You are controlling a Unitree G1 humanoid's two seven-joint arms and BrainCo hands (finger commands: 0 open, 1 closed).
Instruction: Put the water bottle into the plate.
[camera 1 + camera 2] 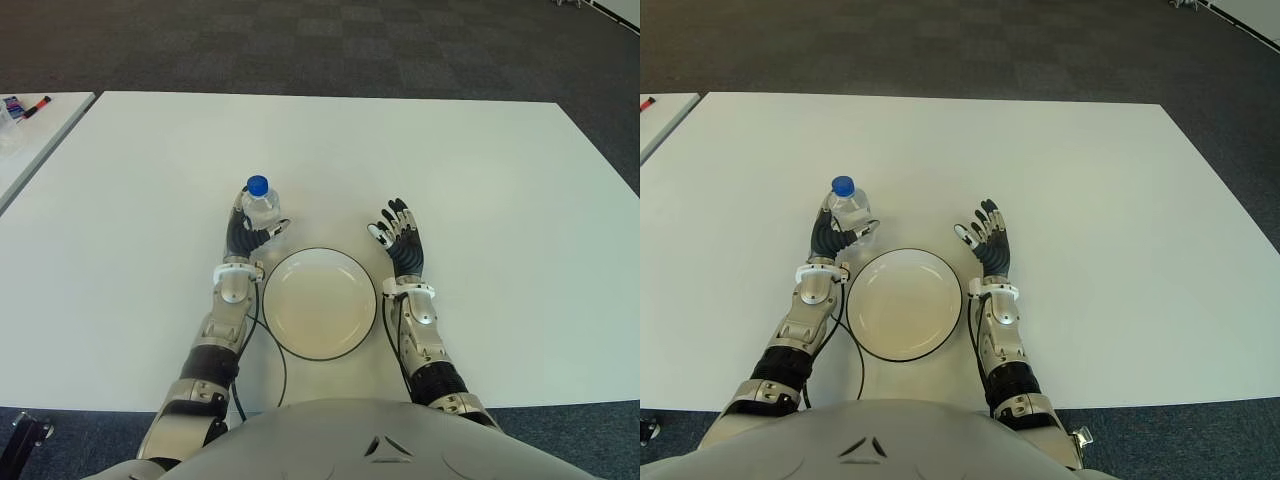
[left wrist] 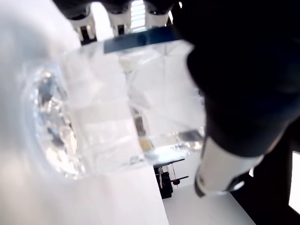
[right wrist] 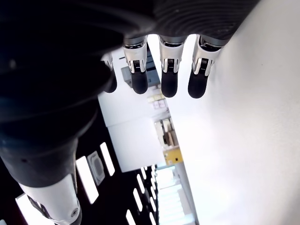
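Note:
A clear water bottle (image 1: 262, 209) with a blue cap stands upright on the white table (image 1: 480, 170), just beyond the upper left rim of the plate. My left hand (image 1: 250, 234) is open around its body, thumb on the side nearest the plate. In the left wrist view the bottle (image 2: 117, 108) fills the palm, with the open fingers beside it. The white plate (image 1: 319, 303) with a dark rim lies between my two arms with nothing on it. To the right of the plate my right hand (image 1: 397, 232) shows, fingers (image 3: 168, 75) spread and holding nothing.
A second table (image 1: 30, 125) stands at the far left with markers (image 1: 28, 106) on it. A black cable (image 1: 262, 345) curves along the plate's left side near my left forearm. Dark carpet lies beyond the table's far edge.

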